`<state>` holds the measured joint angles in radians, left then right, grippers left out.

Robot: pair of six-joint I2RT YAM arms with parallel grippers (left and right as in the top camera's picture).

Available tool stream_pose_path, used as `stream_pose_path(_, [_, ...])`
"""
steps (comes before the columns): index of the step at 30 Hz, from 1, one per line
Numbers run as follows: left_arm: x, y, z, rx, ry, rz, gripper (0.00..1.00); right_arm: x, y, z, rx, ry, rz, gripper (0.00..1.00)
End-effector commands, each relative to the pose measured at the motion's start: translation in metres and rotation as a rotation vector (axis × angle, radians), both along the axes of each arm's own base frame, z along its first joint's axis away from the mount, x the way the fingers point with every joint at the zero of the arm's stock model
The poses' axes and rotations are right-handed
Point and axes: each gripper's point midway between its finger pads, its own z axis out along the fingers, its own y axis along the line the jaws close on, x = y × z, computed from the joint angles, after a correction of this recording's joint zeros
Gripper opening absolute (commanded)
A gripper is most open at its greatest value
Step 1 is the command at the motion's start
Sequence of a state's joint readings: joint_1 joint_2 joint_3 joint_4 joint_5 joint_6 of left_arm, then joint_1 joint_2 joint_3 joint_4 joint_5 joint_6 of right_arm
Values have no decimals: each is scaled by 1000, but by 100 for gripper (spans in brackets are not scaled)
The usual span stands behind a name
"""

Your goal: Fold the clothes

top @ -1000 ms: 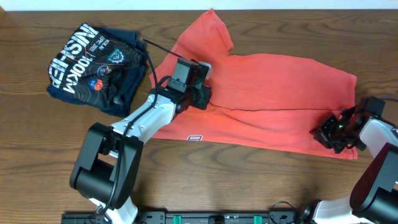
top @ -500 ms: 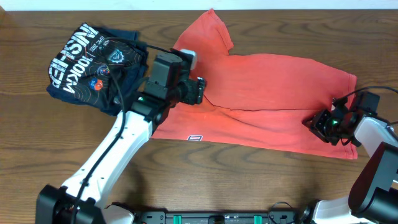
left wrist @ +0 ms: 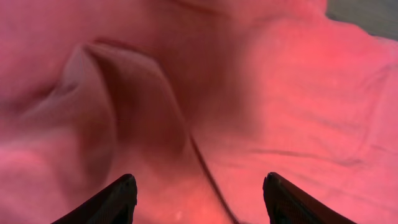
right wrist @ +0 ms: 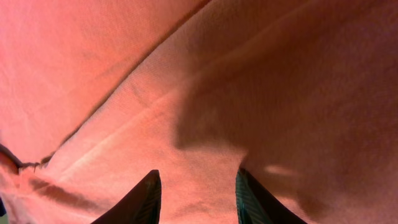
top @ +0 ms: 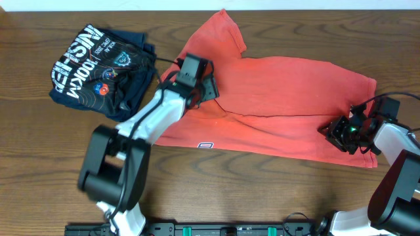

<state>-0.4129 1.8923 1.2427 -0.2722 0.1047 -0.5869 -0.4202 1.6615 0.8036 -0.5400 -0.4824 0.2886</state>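
Observation:
The clothes, an orange-red T-shirt [top: 289, 98], lie spread across the middle and right of the table, one sleeve [top: 220, 33] pointing to the far edge. A small white label [top: 205, 145] shows at the near hem. My left gripper [top: 209, 90] is low over the shirt's left part, open; in the left wrist view its jaws [left wrist: 199, 190] stand wide over a dark fold line in the cloth [left wrist: 280, 93]. My right gripper [top: 336, 133] is at the shirt's near right corner, open, its fingers [right wrist: 150, 196] a moderate gap apart on flat cloth [right wrist: 93, 56].
A folded dark navy shirt [top: 98, 69] with white lettering lies at the far left, just beside the left arm. Bare wooden table [top: 262, 190] runs along the near edge. A black cable [top: 167, 52] trails from the left wrist across the shirt's left edge.
The left gripper let its jaws out wide and shifted slightly over the shirt's left part while the arm swung. The right gripper widened a little and edged left.

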Motion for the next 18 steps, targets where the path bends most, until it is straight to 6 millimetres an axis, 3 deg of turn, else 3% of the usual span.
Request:
stream_pose_path(1, [26,-7,9,21,-19,-18,67,0,5,2,18,-1,1,38])
stream_pose_path(6, [42,7,4,177,61,8,67,-2,6,2,23,10,0,38])
stream_pose_path(10, [43,12,-6,240,127,1,67,-3,7,2,25,14,0,38])
stream_pose_path(14, [40,14,-20,254,159,-1,58,-4,7,2,26,18,0,38])
stream_pose_path(18, [35,14,-35,270,193,-8,56,-4,7,2,26,17,0,38])
